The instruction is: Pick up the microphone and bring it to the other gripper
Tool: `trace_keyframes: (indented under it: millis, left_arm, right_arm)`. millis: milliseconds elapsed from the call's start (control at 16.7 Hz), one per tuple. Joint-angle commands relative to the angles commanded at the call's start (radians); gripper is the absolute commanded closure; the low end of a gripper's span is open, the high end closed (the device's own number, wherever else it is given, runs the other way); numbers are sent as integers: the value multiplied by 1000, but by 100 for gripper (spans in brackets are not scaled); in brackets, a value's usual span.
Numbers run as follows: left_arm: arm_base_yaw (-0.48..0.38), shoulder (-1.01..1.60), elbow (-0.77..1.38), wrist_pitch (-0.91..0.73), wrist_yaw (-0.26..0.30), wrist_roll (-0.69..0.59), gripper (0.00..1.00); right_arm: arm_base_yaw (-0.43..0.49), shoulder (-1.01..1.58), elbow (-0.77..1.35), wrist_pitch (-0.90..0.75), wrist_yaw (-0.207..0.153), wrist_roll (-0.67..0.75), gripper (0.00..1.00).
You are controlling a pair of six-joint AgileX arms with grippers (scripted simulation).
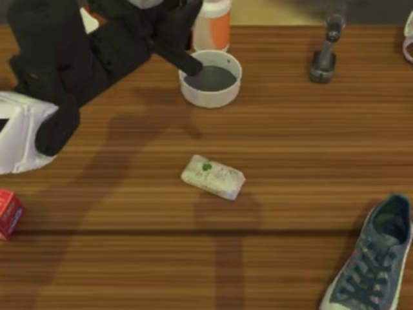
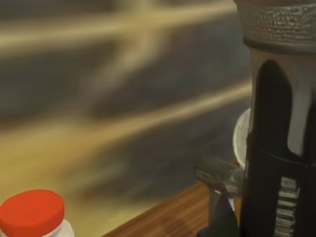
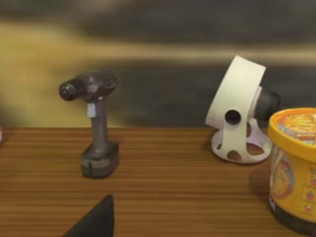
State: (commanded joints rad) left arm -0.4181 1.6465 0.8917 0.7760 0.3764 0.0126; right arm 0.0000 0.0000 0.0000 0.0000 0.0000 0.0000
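The microphone fills one side of the left wrist view: a black handle standing upright with its silver-grey mesh head on top, lifted off the table. My left gripper is shut on it, above the far rim of a white bowl at the back of the table. From above, the black left arm hides the microphone. The other gripper, my right gripper, shows only as a black tip in the right wrist view and is outside the top view.
A white packet lies mid-table. An orange-and-white bottle stands behind the bowl, a dark grey drill at the back right, and a white fan and a yellow tub beyond it. A sneaker lies front right, a red box at the left edge.
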Motion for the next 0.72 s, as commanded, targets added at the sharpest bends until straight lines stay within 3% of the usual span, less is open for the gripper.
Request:
trace_keyframes:
  millis: [300,420,720]
  left_arm:
    - [-188,-117,-79,0,-198,-8,100]
    - [-213,-136,-90,1,-224,-9,100]
    - [-211,-134,-88,1,-222,-9,100]
  right_arm:
    - [0,0,0,0,0,0,0]
    - [0,0,0,0,0,0,0]
    - [0,0,0,0,0,0,0]
